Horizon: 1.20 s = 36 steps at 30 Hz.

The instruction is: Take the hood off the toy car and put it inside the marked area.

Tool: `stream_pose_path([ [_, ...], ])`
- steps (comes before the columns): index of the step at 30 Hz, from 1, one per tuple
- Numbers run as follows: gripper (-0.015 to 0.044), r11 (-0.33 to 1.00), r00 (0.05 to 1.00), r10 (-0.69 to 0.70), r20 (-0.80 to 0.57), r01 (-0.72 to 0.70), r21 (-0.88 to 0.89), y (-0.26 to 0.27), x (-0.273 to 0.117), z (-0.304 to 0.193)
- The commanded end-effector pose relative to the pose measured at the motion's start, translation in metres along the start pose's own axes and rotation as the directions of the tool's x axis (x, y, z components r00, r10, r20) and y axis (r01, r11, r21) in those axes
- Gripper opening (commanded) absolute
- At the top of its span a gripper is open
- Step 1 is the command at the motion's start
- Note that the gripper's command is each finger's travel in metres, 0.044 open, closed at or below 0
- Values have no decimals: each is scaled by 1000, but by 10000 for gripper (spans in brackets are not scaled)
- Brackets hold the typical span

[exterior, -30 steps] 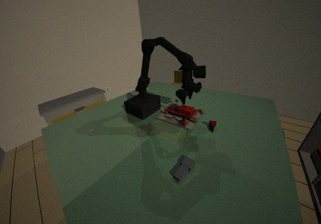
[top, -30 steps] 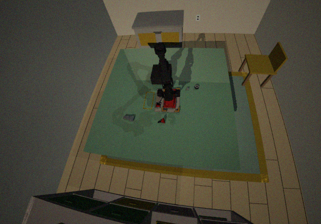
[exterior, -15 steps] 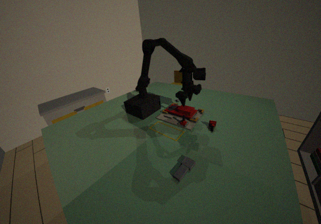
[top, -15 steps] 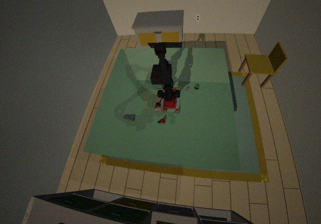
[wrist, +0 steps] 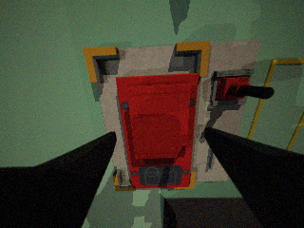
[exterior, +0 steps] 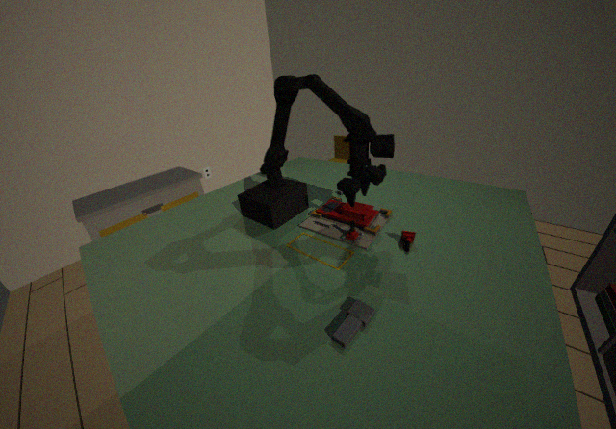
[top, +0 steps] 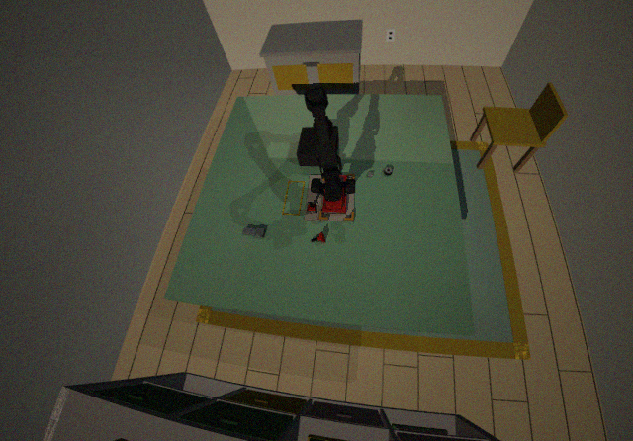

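The toy car (top: 334,206) (exterior: 371,219) (wrist: 123,87) is a low red body on a grey board with yellow corner brackets. Its raised red middle part, which looks like the hood (exterior: 358,212) (wrist: 157,135), is in place. My gripper (exterior: 358,197) (wrist: 160,133) is open and empty, pointing down above the car. In the wrist view its fingertips stand on either side of the red body, with gaps. The marked area (top: 286,199) (exterior: 313,257) (wrist: 287,62) is a thin yellow outline beside the board, with nothing inside.
A red part with a black handle (top: 311,206) (exterior: 350,234) (wrist: 228,92) stands on the board, on the marked area's side. A loose red-and-black piece (top: 320,237) (exterior: 407,237), a grey block (top: 254,230) (exterior: 353,319) and a small wheel (top: 388,170) lie on the table.
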<state>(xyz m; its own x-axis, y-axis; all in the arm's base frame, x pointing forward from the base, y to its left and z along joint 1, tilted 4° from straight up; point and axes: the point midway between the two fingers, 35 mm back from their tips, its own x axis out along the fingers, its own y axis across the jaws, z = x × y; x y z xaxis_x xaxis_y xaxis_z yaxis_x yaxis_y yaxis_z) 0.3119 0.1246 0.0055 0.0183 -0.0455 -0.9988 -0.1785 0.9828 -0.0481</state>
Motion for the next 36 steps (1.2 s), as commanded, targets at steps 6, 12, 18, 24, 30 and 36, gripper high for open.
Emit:
stream_pose_path([
  [6, 440, 1000, 1000, -7, -3, 7, -3, -1, 8, -2],
  [12, 440, 1000, 1000, -7, -3, 7, -3, -1, 13, -2],
  [18, 440, 1000, 1000, -7, -3, 7, -3, -1, 18, -3],
  [24, 440, 1000, 1000, -7, -3, 7, -3, -1, 22, -4],
  [30, 440, 1000, 1000, -7, -3, 7, -3, -1, 24, -4],
  [36, 440, 1000, 1000, -7, -3, 7, -3, -1, 27, -4],
])
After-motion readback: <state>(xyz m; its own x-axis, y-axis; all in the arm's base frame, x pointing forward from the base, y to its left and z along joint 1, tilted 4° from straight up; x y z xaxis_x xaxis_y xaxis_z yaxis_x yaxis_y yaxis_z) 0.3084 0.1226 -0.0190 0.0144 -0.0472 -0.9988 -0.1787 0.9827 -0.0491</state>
